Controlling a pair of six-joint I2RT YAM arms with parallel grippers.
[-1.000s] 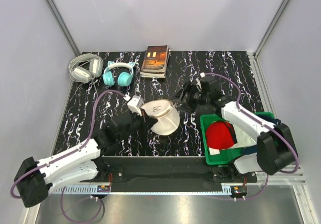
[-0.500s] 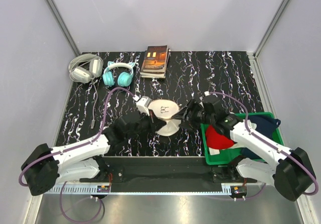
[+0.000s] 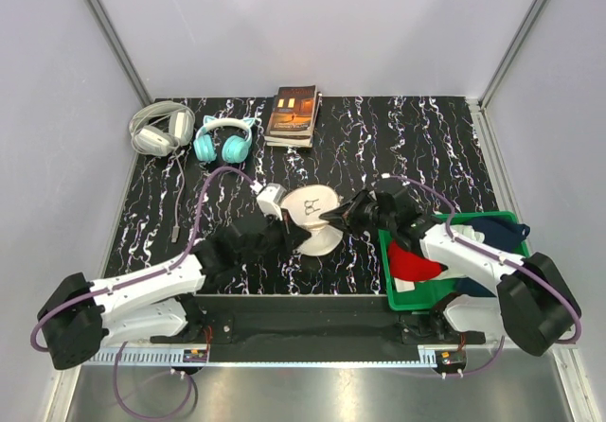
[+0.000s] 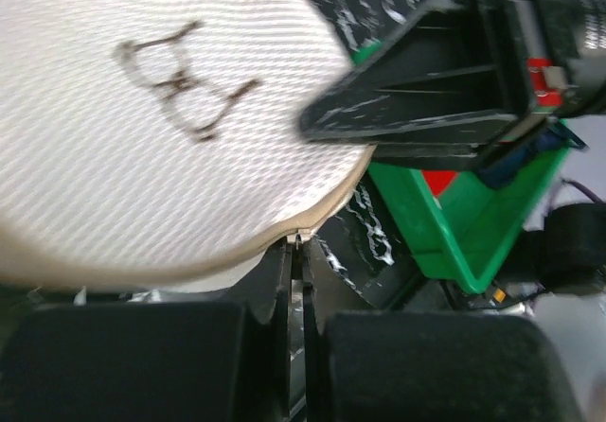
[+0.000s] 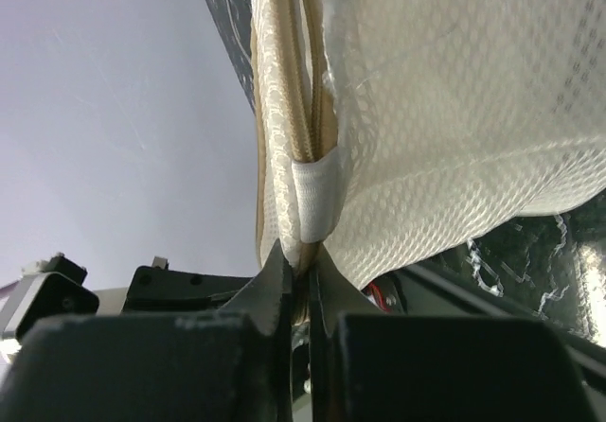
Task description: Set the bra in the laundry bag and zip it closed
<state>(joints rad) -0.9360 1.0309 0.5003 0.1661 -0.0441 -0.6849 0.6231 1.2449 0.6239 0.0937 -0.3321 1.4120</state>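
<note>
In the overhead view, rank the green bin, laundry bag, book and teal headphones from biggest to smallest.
1. green bin
2. laundry bag and book, too alike to rank
3. teal headphones

The round cream mesh laundry bag is held tilted, pinched at two close spots on the front rim, black-drawn face upward.

Left pincer, right pincer at laundry bag

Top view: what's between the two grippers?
Only the laundry bag. The left gripper and right gripper pinch its rim at two close spots in front, as the top view shows.
</note>
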